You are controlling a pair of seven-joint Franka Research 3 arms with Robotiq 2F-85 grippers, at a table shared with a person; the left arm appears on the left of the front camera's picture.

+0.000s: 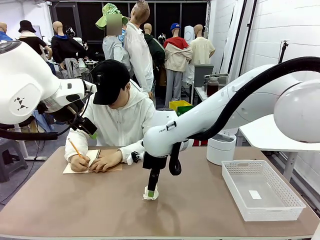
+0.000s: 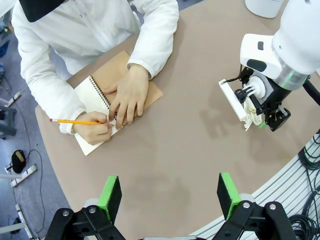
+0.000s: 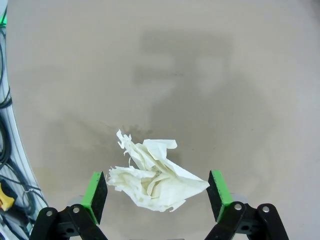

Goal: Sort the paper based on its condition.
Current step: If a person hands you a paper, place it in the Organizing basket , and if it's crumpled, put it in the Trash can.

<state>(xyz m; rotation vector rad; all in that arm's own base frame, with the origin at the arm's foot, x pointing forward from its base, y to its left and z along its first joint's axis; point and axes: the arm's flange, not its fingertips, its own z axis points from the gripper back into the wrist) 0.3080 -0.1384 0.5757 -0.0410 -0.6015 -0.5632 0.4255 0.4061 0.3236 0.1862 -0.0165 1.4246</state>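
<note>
Right pincer (image 1: 151, 192) is down at the brown bench (image 1: 100, 207), near its middle, pointing straight at the surface with its jaws spread as wide as they go and clamping nothing. And there's the crumpled cream-white sheet of paper (image 3: 155, 181), sitting on the bench right between the two green pads (image 3: 95, 196). From the right wrist view its creased edges reach close to both pads, but whether they touch is hard to call. In the front view the paper (image 1: 150, 194) peeks out pale around the fingertips.

Left pincer (image 2: 170, 192) hangs high over the bench, jaws wide apart, holding nothing, well away from the paper (image 2: 251, 116).

At the far side a person writes with a yellow pencil (image 2: 75, 121) in a spiral-bound notebook with a brown kraft cover (image 2: 92, 97). On the robot's right stands a white mesh plastic basket (image 1: 280, 209).
</note>
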